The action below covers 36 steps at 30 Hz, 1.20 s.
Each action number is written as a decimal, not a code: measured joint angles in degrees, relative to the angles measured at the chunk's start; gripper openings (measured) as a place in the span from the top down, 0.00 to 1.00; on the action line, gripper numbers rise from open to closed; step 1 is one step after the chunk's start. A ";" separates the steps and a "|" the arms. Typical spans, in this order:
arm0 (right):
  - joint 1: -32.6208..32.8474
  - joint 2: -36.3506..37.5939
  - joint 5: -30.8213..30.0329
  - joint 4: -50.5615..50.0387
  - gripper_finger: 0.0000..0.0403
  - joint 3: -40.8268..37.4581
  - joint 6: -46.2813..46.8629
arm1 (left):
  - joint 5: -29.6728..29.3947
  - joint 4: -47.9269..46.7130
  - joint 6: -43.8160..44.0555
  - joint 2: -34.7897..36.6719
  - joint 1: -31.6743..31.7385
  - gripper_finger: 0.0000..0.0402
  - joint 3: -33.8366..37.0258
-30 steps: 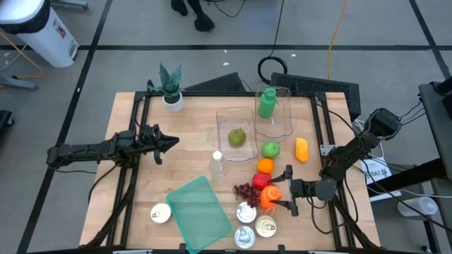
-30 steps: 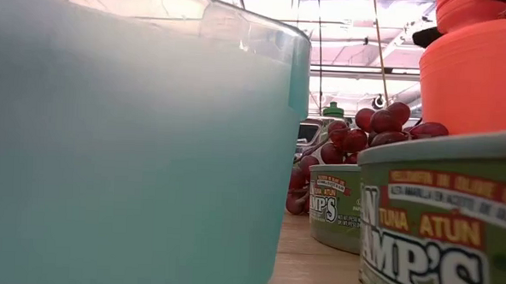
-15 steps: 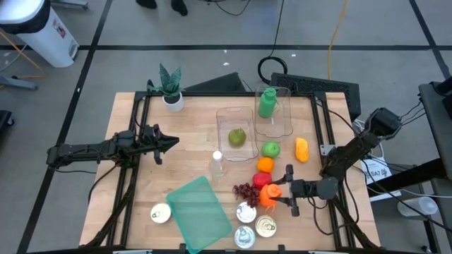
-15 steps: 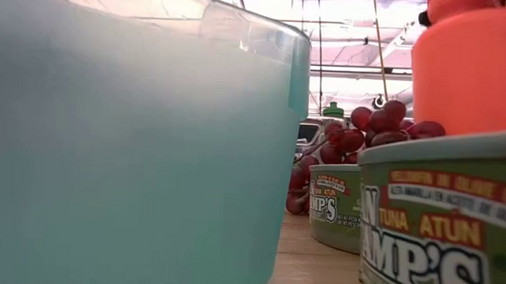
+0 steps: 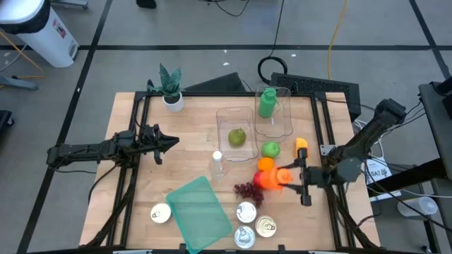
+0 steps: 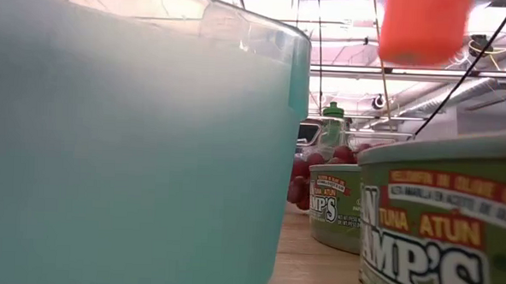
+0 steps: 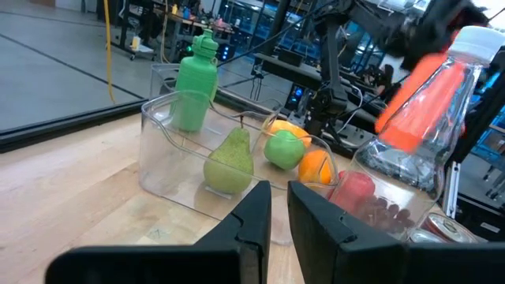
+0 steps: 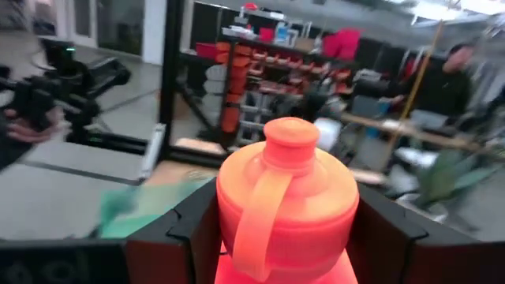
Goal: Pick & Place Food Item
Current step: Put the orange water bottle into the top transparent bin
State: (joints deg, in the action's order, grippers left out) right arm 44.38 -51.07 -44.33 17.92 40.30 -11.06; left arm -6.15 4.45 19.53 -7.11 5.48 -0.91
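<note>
The right claw pinches an orange bottle between its fingers and holds it up off the table, above the grapes and beside the orange. Farther out stand the tuna cans, a teal lid and a clear bin with a pear. The left claw waits slightly open over the table's left side.

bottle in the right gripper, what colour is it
Orange bottle, cap and carry loop included; the right wrist view shows it best.
</note>
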 joint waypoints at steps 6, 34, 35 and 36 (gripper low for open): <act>-6.84 4.41 -8.25 -13.45 0.50 12.80 -10.09 | -0.19 0.02 -0.02 -0.02 0.00 0.87 0.00; -76.92 -3.31 50.73 -1.85 0.50 -5.99 4.45 | -1.78 0.00 -0.02 -0.02 0.00 0.87 0.00; -77.05 -4.03 50.98 -0.15 0.50 -6.31 4.64 | -1.79 0.00 -0.02 -0.02 0.00 0.87 0.00; -77.05 -4.81 51.18 1.71 0.50 -6.76 4.82 | -1.79 0.00 -0.05 -0.02 0.00 0.87 0.00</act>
State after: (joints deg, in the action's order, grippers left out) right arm -32.67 -55.88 6.85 19.63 33.54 -6.24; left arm -7.94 4.45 19.48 -7.14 5.48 -0.91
